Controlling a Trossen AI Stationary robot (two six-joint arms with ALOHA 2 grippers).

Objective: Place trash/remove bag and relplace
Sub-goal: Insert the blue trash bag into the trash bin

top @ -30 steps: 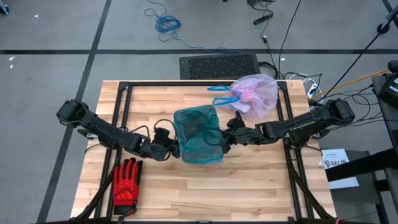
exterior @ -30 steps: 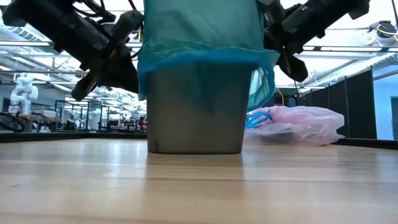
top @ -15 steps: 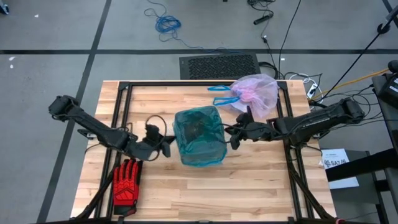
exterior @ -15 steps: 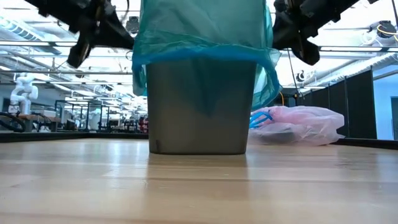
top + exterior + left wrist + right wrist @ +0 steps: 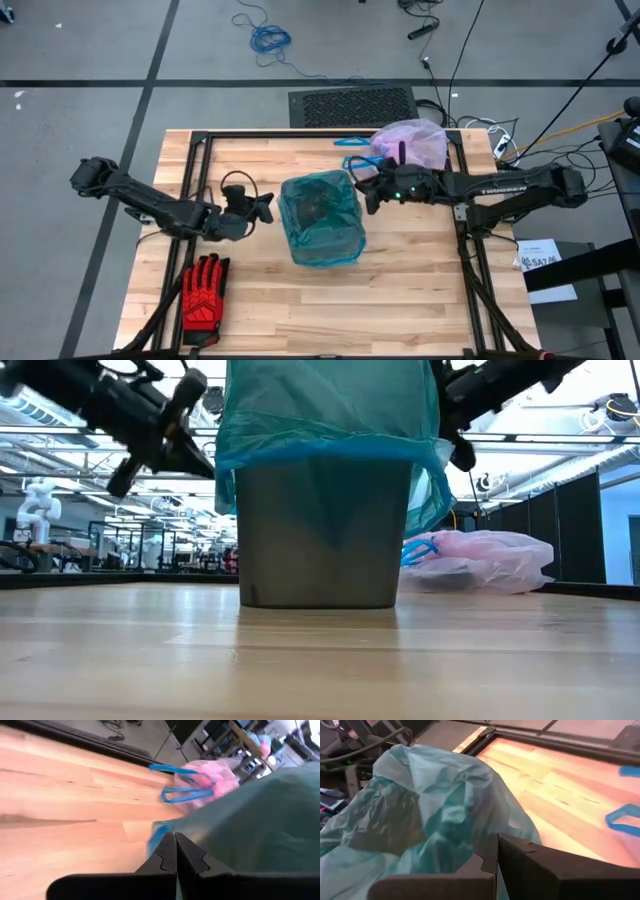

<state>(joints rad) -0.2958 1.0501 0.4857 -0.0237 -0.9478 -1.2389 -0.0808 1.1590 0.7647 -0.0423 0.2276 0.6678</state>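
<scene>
A grey bin (image 5: 315, 530) stands mid-table, lined with a teal-blue bag (image 5: 320, 215) whose rim hangs over the bin's top edge. The pale pink bag (image 5: 412, 145) lies on the table near the far right corner, with its blue drawstring loops (image 5: 352, 160) spread beside it. My left gripper (image 5: 268, 207) hovers shut just left of the teal bag, apart from it (image 5: 175, 837). My right gripper (image 5: 364, 195) hovers shut at the teal bag's far right side (image 5: 496, 840), and no touch shows. The paper trash is out of view.
A red-and-black work glove (image 5: 203, 293) lies near the table's near left corner. A black frame (image 5: 195, 150) runs along the table's left, right and far sides. Bare wood lies in front of the bin toward the near edge.
Both grippers have drawn back from the teal bag's sides. The left went toward the table's left and far edge, the right up and toward the far edge. The bag's overhang has settled around the bin, which stayed in place.
</scene>
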